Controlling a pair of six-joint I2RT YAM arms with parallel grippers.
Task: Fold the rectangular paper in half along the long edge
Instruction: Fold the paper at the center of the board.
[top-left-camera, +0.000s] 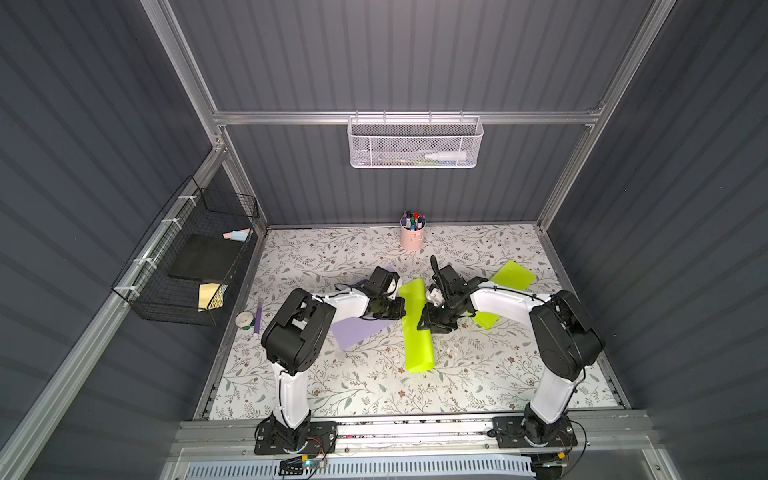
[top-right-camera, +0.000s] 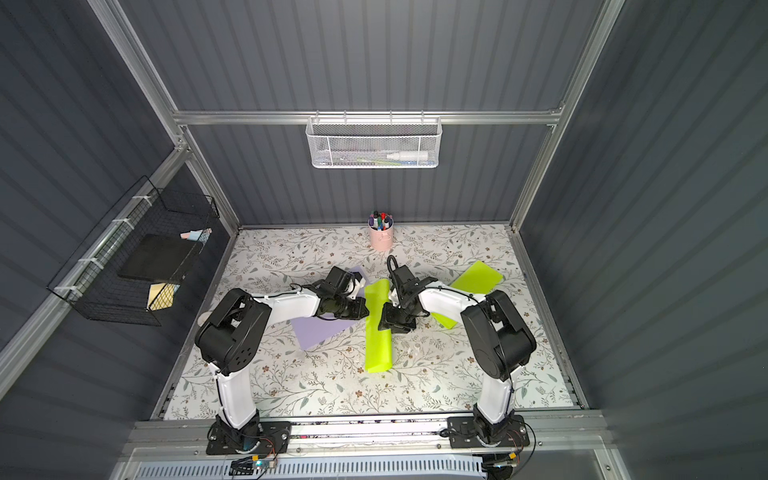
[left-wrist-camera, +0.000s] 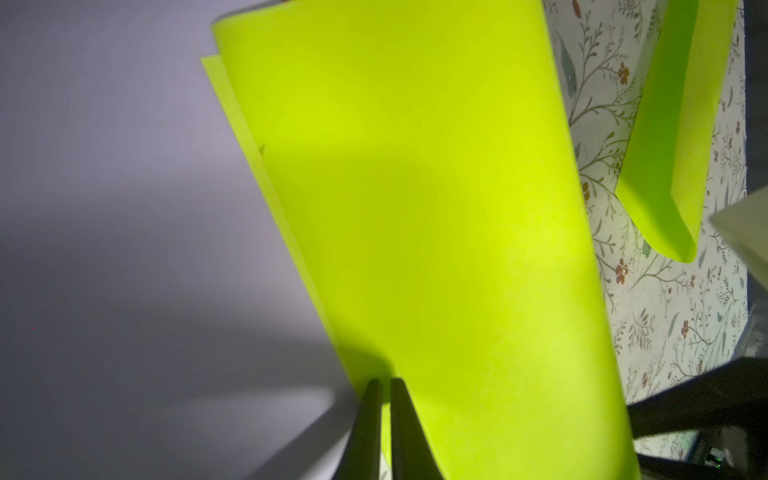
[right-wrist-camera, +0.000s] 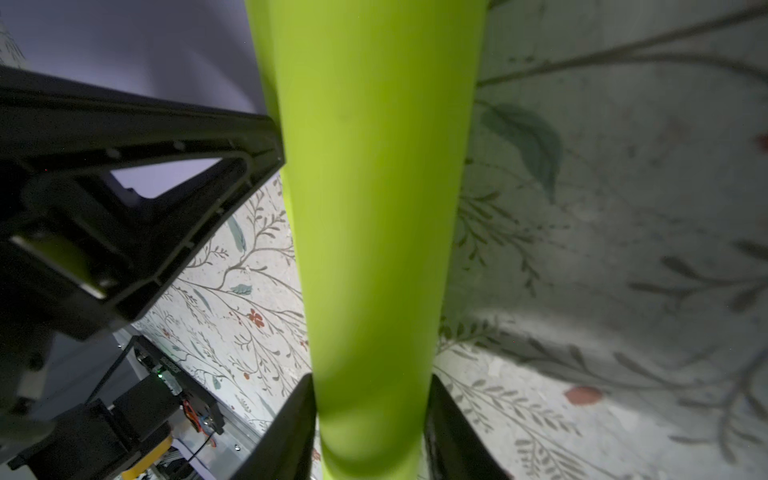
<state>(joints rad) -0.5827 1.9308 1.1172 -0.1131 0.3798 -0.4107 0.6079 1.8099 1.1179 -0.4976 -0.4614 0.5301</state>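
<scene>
The rectangular paper (top-left-camera: 417, 332) (top-right-camera: 378, 336) is neon yellow-green and lies doubled over lengthwise on the floral table, its fold still a rounded bulge. In the left wrist view my left gripper (left-wrist-camera: 385, 382) is shut on the paper's (left-wrist-camera: 415, 208) long edges, which lie one over the other. In both top views it (top-left-camera: 401, 309) (top-right-camera: 365, 309) sits at the sheet's left side. My right gripper (top-left-camera: 424, 322) (top-right-camera: 380, 322) faces it from the right. In the right wrist view its fingers (right-wrist-camera: 370, 378) press both sides of the bulging fold (right-wrist-camera: 374, 166).
A purple sheet (top-left-camera: 353, 332) lies under the left arm. Another yellow-green paper (top-left-camera: 511, 276) lies under the right arm. A pink cup of markers (top-left-camera: 411, 237) stands at the back. A tape roll (top-left-camera: 244, 319) and a purple pen (top-left-camera: 257, 318) lie by the left edge.
</scene>
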